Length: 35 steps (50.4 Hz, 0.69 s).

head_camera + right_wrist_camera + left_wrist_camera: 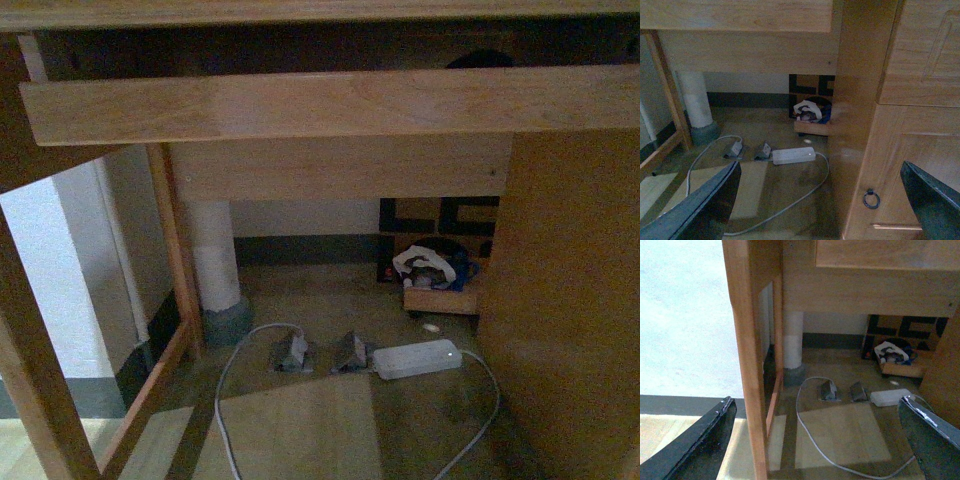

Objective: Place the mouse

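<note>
The black mouse is out of view in all three views. All cameras look under a wooden desk at the floor. My left gripper [815, 440] is open and empty, its black fingers [700, 445] wide apart beside the desk's left leg [747, 365]. My right gripper [820, 200] is open and empty, its black fingers [705, 205] spread in front of the desk's right cabinet [900, 140]. Neither arm shows in the front view.
A white power adapter [417, 358] with a grey cable [225, 400] lies on the floor beside two floor sockets [292, 352]. A box of clutter [432, 272] stands at the back. The cabinet door has a ring pull [871, 198]. A white pillar [215, 260] stands behind.
</note>
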Tool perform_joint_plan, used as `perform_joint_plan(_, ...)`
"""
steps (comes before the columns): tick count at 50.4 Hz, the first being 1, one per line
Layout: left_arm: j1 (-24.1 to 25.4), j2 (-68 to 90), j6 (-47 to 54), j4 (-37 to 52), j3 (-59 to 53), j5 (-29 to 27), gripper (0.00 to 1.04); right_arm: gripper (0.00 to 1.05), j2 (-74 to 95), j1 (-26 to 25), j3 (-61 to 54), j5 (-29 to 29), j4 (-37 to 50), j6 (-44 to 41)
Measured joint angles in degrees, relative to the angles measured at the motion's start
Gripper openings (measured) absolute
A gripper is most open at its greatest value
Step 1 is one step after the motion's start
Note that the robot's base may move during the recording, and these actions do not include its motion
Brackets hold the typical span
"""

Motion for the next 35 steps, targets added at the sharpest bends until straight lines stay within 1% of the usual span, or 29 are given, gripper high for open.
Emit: perform_joint_plan(35, 0.00, 0.04, 0.15, 0.13, 0.00, 0.02, 0.98, 0.98, 0.00, 0.00, 0.00, -0.02, 0.31, -0.07)
